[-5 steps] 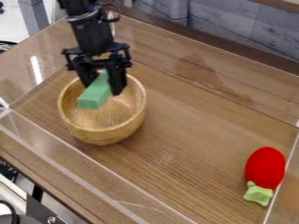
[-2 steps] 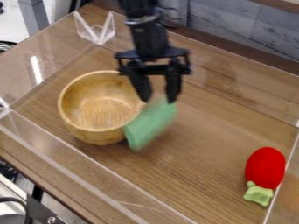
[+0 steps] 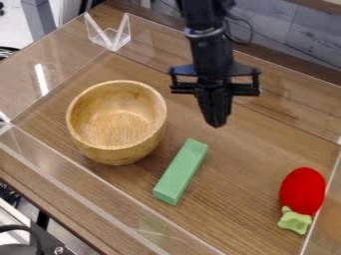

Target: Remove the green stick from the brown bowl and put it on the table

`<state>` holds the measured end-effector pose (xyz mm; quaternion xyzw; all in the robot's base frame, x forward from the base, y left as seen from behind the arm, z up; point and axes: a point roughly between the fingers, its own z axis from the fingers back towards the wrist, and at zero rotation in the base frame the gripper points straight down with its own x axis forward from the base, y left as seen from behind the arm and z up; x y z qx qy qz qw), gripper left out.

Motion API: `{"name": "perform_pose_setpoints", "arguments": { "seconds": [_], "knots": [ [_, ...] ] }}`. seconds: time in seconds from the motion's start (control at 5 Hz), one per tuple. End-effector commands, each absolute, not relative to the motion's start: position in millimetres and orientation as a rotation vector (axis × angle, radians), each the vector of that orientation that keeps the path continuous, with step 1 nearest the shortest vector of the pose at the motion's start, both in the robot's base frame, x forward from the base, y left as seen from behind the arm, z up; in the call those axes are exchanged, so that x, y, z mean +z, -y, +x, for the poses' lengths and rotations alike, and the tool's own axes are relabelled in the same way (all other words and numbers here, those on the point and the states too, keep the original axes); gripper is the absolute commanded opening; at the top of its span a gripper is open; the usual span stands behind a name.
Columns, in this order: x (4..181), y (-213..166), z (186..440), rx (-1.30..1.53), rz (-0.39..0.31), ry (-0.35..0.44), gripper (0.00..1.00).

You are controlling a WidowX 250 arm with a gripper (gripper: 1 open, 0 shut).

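On my camera view, the green stick [image 3: 181, 171] lies on the table [image 3: 237, 189], outside the brown bowl [image 3: 118, 124] and just beside it, tilted diagonally across the wood grain. I have the gripper [image 3: 214, 113] closed, above the tabletop and apart from the stick. The red strawberry-like toy [image 3: 302, 191] lies near the right edge of my view, its green end toward me.

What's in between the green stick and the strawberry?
Just bare table lies between the green stick and the strawberry; the camera view shows it.
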<state>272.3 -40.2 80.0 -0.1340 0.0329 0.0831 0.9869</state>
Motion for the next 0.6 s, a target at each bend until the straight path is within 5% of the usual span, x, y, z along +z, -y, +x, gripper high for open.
{"name": "perform_pose_setpoints", "arguments": {
  "seconds": [0.0, 0.4],
  "knots": [
    [76.6, 36, 281, 0.156, -0.254, -0.017, 0.0],
    [70.3, 65, 265, 0.134, -0.227, -0.01, 0.0]
  ]
}}
